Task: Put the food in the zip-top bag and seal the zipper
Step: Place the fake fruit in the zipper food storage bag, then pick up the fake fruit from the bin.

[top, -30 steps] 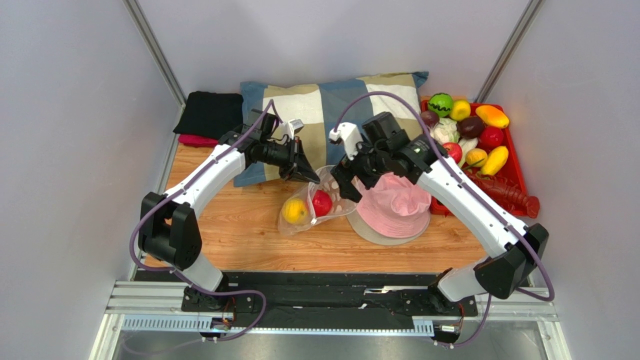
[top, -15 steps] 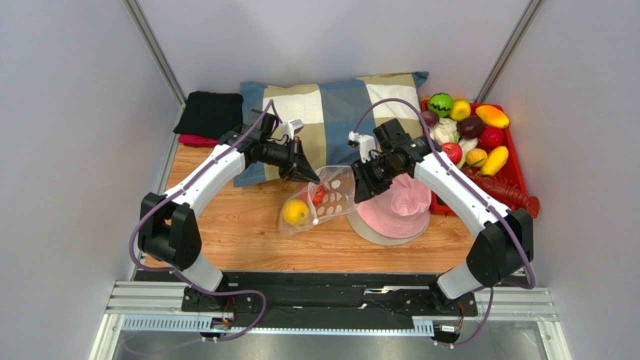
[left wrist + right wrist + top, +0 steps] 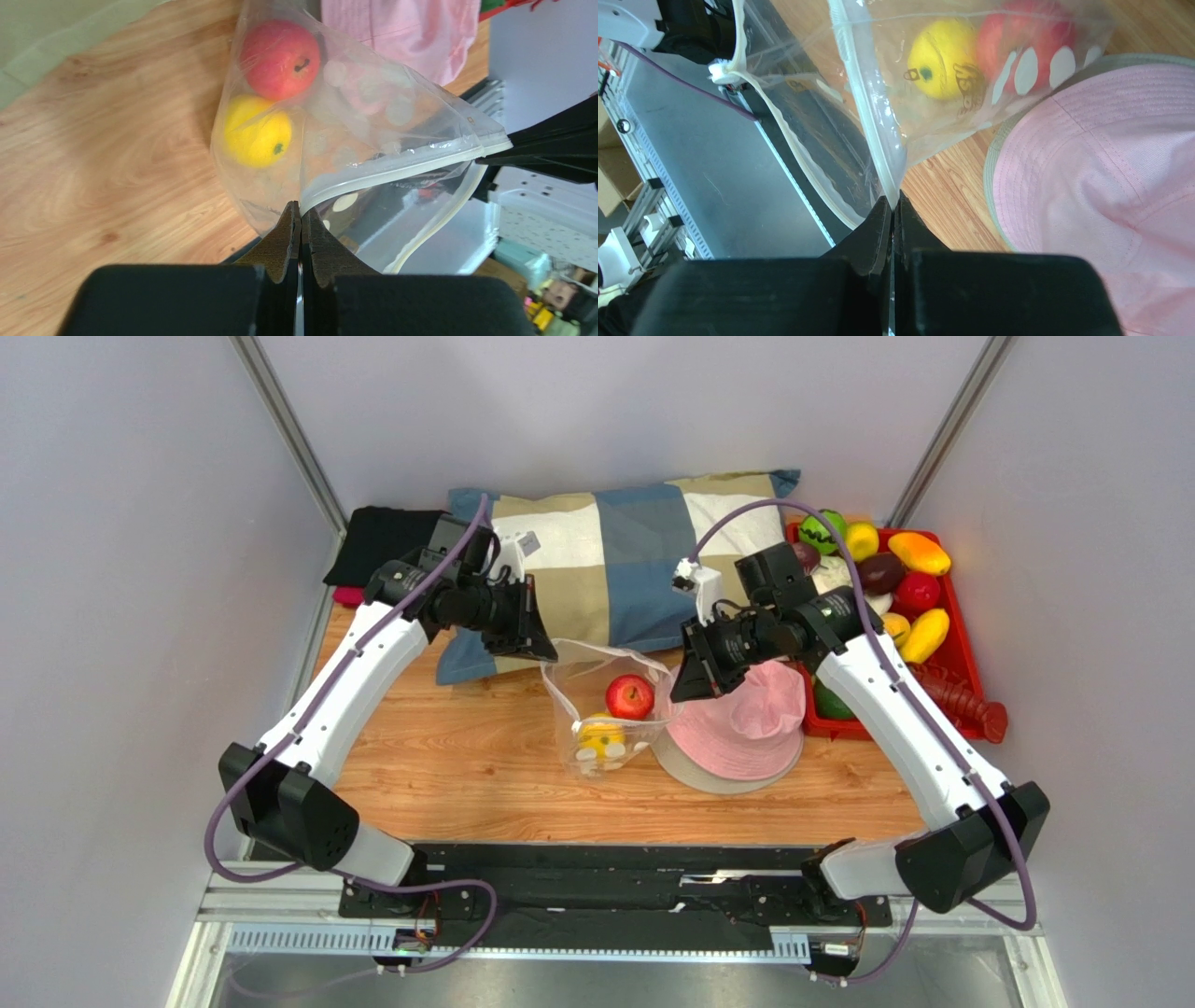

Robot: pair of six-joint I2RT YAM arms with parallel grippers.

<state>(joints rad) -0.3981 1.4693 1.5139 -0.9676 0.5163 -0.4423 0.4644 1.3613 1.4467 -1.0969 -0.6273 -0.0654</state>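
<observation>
The zip-top bag (image 3: 606,711) hangs stretched between my two grippers above the wooden table. My left gripper (image 3: 544,655) is shut on its left top corner, and my right gripper (image 3: 683,686) is shut on its right top corner. In the left wrist view the fingertips (image 3: 289,222) pinch the zipper (image 3: 400,164). In the right wrist view the gripper (image 3: 892,201) clamps the bag's edge. The zipper's two strips stand apart, so the mouth gapes. Inside lie a red apple (image 3: 630,696) and a yellow fruit (image 3: 602,738). More food (image 3: 898,574) sits on the red tray.
A pink hat (image 3: 744,728) lies just right of the bag, under my right arm. The red tray (image 3: 968,661) at the back right also holds a red lobster toy (image 3: 968,707). A checked pillow (image 3: 617,546) and black cloth (image 3: 386,546) lie along the back.
My right gripper has shut on the bag's right corner. Both arms have pulled apart and raised the bag, and the two fruits have slid to its bottom.
</observation>
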